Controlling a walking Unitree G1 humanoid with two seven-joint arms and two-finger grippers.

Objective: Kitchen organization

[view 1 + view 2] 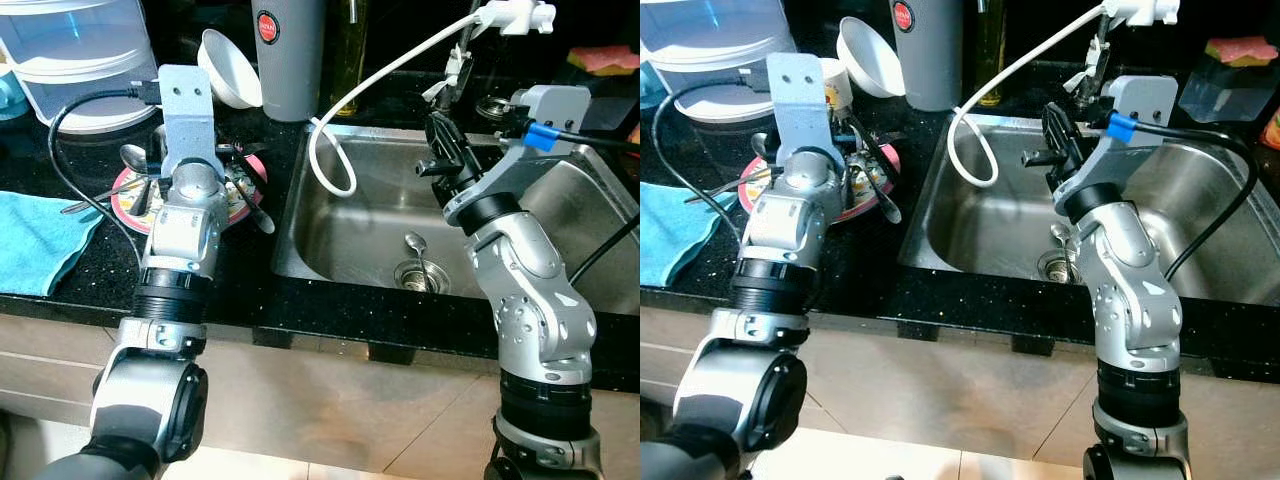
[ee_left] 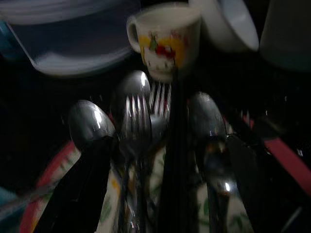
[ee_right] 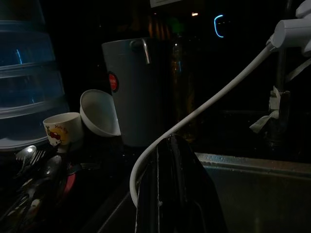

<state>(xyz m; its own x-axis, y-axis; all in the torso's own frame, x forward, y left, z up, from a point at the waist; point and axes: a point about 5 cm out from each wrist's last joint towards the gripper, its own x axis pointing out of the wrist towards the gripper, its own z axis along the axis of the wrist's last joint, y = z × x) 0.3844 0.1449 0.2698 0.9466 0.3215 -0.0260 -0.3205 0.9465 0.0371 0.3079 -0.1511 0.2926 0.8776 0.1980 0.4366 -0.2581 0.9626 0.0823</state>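
I am holding the left claw [image 2: 170, 160] spread over the cutlery [image 2: 141, 121] piled on the plate [image 1: 130, 208], on the counter [image 1: 250, 290] beside the sink [image 1: 350, 240]. The right claw [image 3: 172, 194] is hanging clenched and empty above the sink. Thin, slick steel: I judge mid-handle grips safest.

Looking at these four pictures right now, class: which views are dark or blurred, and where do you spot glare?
Left wrist view: dim and smeared by blur, bright glints on the spoons and forks over the plate. Right wrist view: very dark, the white hose and grey jug still readable. Head views: evenly lit and sharp, soft sheen on the sink.
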